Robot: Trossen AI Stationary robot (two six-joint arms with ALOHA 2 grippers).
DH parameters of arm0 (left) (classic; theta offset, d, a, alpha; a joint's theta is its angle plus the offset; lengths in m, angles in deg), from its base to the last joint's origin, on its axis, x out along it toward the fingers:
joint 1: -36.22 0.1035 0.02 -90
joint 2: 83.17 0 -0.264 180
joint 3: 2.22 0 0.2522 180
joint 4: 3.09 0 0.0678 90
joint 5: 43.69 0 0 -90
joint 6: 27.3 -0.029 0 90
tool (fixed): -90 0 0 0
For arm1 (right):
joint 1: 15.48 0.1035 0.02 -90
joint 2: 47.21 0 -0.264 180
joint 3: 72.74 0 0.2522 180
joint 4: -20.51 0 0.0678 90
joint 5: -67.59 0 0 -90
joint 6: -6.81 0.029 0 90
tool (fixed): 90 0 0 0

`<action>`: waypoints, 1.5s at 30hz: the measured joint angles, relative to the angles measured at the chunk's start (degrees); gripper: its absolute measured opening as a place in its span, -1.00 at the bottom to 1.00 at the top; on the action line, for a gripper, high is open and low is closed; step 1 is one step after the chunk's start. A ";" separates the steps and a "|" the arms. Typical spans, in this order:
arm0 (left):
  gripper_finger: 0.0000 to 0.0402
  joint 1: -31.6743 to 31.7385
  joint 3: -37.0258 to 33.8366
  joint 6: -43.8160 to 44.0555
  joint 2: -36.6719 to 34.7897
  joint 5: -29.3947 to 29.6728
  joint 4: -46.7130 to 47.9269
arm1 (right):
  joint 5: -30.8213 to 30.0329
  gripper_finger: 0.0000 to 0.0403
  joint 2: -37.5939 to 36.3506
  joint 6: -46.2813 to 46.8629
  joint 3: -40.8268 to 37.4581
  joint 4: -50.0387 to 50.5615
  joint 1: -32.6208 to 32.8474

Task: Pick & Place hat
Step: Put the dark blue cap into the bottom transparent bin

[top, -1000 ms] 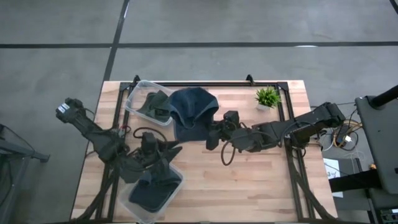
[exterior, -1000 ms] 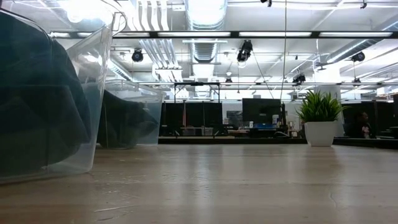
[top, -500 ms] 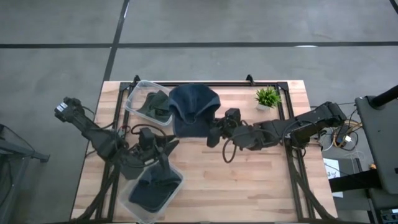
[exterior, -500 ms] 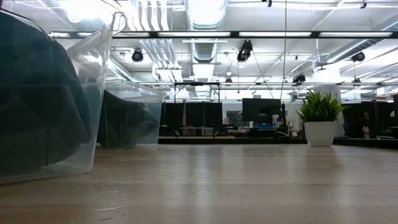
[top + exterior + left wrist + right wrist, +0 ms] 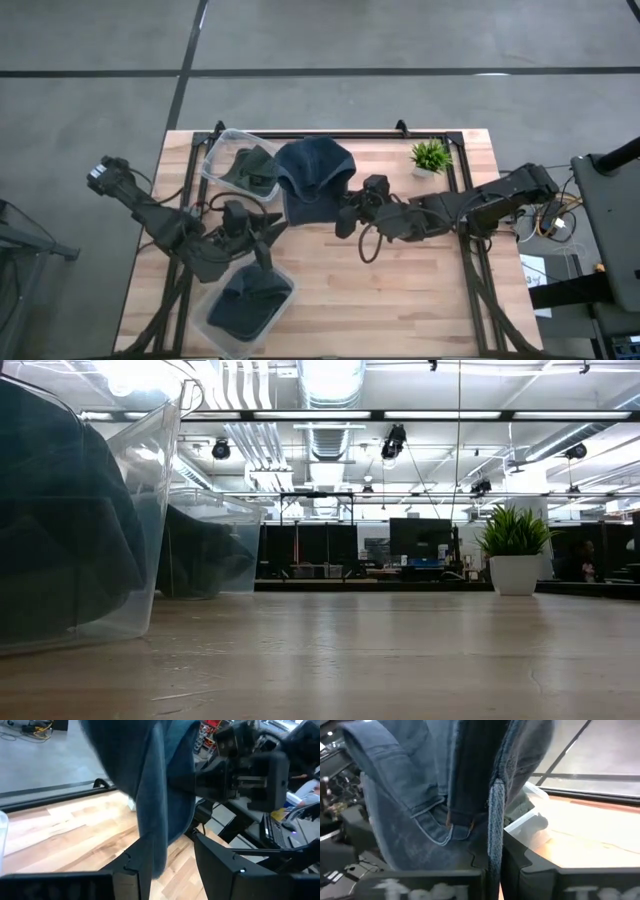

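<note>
**Denim hat held by the right gripper over the table**

Wooden tabletop [image 5: 400, 290] carries two clear plastic bins and one small potted plant [image 5: 429, 156]. One blue denim hat [image 5: 314, 178] hangs from the jaws of the right gripper: the right gripper [image 5: 343, 212] is clenched on its fabric, and the left gripper [image 5: 272, 228] is part open near the opposite edge. Beside the hat, the far bin [image 5: 240, 164] holds a dark green garment; behind the left gripper, the near bin [image 5: 245, 305] holds a dark folded one.
</note>
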 joint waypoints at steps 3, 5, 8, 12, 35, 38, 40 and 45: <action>-0.33 -0.03 0.88 -1.30 -0.27 0.02 0.35 | 0.00 -0.94 -0.38 -0.03 0.02 -0.01 0.07; -0.33 0.04 0.95 -1.53 -0.30 -0.01 0.37 | -0.16 -0.94 -0.58 -0.09 0.10 0.03 0.00; -0.33 0.82 0.73 -1.51 -0.27 -0.06 0.35 | -1.04 -0.94 -0.58 -0.69 0.51 0.06 -0.04; -0.33 1.70 0.54 -1.53 0.32 -0.23 0.37 | -1.68 -0.94 -0.58 -1.51 1.56 0.01 0.00; -0.33 9.85 0.48 0.33 3.20 -4.82 3.13 | -1.64 -0.94 3.68 -1.38 4.08 -1.61 -0.02; -0.38 9.88 0.51 3.54 3.07 -5.33 6.96 | -1.77 -0.94 3.38 -1.28 4.69 0.53 -0.02; -0.48 9.88 0.56 5.99 2.92 -6.13 8.68 | -1.72 -0.94 3.39 -1.28 4.73 0.57 -0.02; -0.88 9.88 0.59 5.50 2.81 -7.24 9.35 | -1.81 -0.94 3.38 -1.08 4.72 0.51 -0.04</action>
